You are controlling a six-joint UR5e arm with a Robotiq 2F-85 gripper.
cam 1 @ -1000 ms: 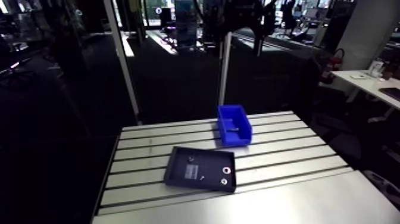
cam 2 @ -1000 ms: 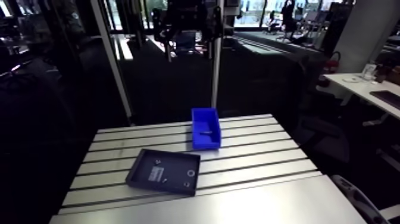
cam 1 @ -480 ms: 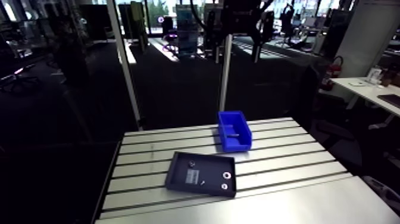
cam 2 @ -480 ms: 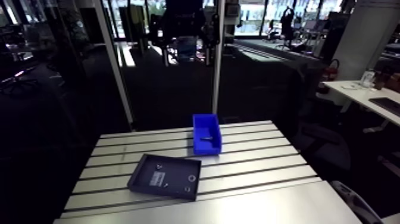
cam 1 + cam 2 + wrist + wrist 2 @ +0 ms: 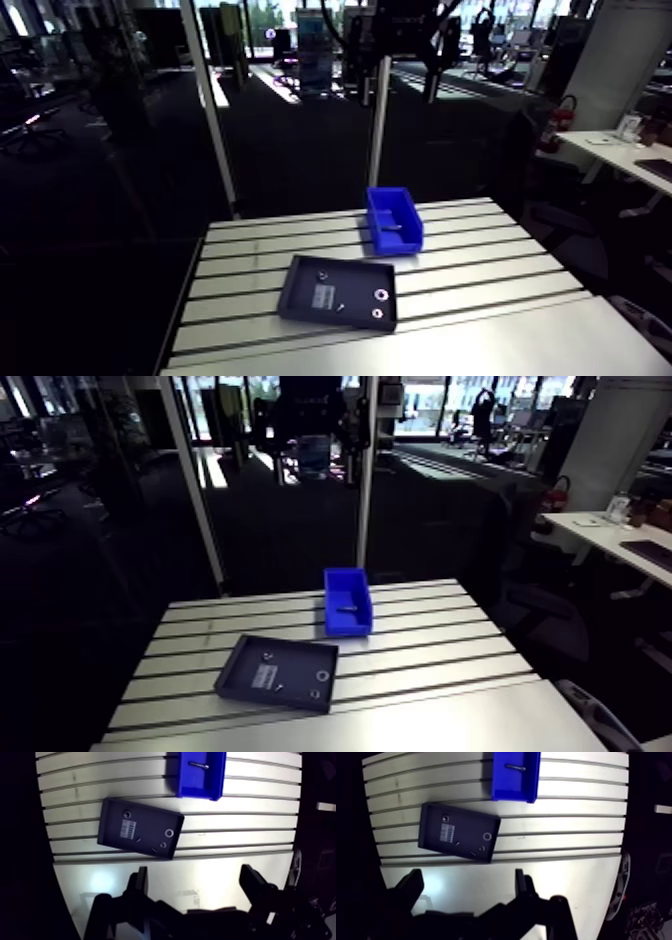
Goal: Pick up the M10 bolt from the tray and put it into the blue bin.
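Slotted aluminium bench point(image 5: 250, 812) lies below my open, empty jaws. A small metal bolt point(image 5: 198, 765) rests in the blue plastic bin point(image 5: 197, 792); only retreat remains, I think.

The gripper point(image 5: 198, 884) is hanging high up and facing downward, its two dark fingers point(image 5: 141, 883) rising into the wrist view spread wide apart, with nothing pressed or held between them. Both fingers are standing roughly level with each other, one at either side of the dark gripper body, which is lying in shadow beneath them. In the arm view the gripper is showing too dimly against the upper edge to tell it apart, so the pose of the arm itself is not readable there.
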